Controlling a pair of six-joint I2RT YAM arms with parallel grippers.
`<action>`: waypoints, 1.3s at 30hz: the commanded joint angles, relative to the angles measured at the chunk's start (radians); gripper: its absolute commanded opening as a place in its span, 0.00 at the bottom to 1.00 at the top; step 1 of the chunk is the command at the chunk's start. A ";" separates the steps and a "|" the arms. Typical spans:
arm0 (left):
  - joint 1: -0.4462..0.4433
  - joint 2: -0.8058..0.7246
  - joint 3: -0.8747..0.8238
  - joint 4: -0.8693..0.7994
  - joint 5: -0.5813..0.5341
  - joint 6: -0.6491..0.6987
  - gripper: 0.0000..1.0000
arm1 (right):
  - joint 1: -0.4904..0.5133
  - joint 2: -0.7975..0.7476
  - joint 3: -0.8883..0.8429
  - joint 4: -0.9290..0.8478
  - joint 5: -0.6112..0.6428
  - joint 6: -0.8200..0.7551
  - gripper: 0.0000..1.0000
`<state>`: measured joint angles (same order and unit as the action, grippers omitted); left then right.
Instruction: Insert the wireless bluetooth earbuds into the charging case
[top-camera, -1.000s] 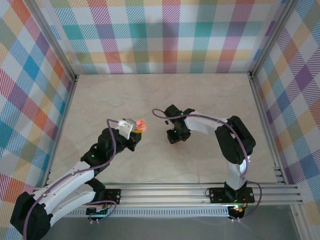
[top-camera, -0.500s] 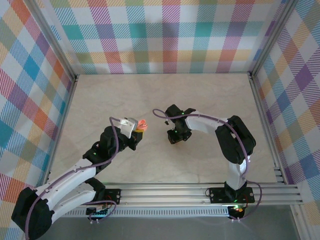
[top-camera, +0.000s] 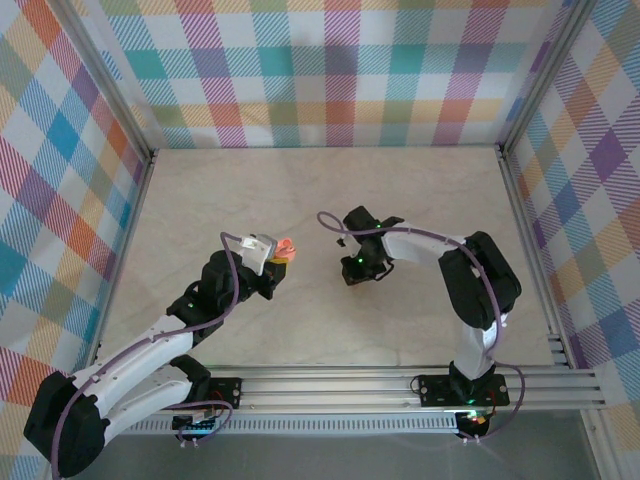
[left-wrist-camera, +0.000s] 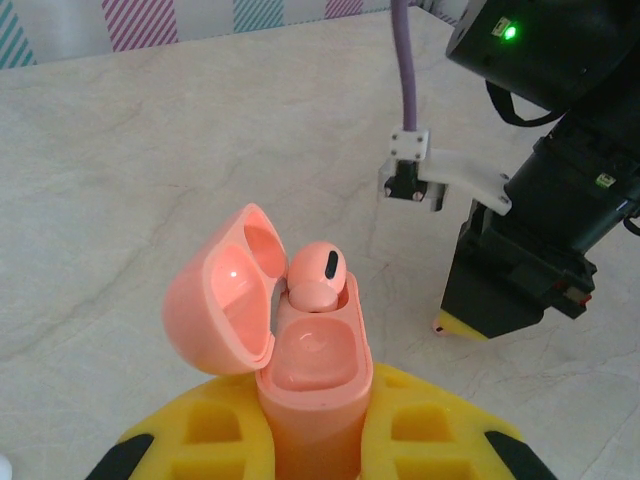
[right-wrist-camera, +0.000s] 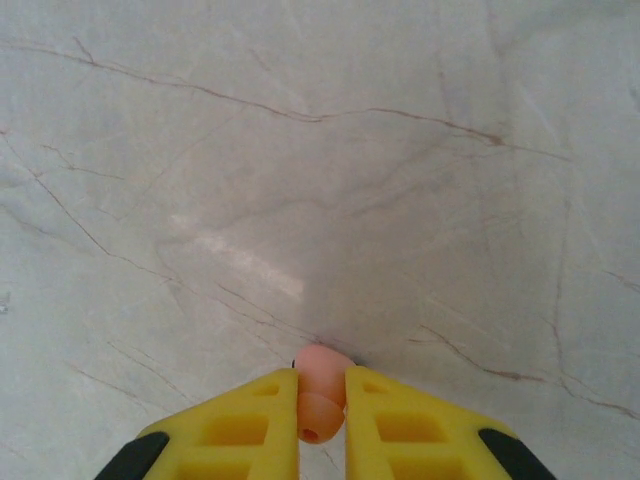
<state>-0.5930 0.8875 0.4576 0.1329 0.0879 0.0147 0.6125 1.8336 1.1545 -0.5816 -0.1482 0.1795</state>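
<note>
Two pinkish-orange earbuds show. One, the seated earbud, sits in the far socket of the open charging case, with a dark oval spot on its upper face; the near socket beside it is bare. The lid hangs open to the left in the left wrist view. The left pincer is pressed against the case's lower body, a yellow finger on either side, holding it upright over the pale marbled bench. From overhead, the left pincer and the charging case lie left of the bench's middle.

The held earbud is pinched between the yellow fingers of the right pincer, its rounded end poking out beyond them, low over the bench; whether it touches the surface I cannot tell. In the left wrist view the right pincer points down at the bench, to the right of the case and apart from it, a speck of pink at its tip. Overhead, the right pincer stands right of the case with bare bench between them.
</note>
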 joint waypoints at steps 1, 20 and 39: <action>0.009 -0.002 0.045 0.011 0.007 -0.018 0.00 | -0.045 -0.019 -0.058 0.076 -0.116 0.045 0.16; 0.001 0.059 0.084 0.033 0.011 -0.066 0.00 | -0.190 0.017 -0.098 0.058 0.004 0.128 0.34; -0.008 0.071 0.102 0.034 0.013 -0.078 0.00 | -0.239 -0.051 -0.143 0.072 0.082 0.146 0.41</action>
<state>-0.5949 0.9565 0.5232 0.1337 0.0883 -0.0452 0.4168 1.7931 1.0416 -0.4438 -0.2150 0.3294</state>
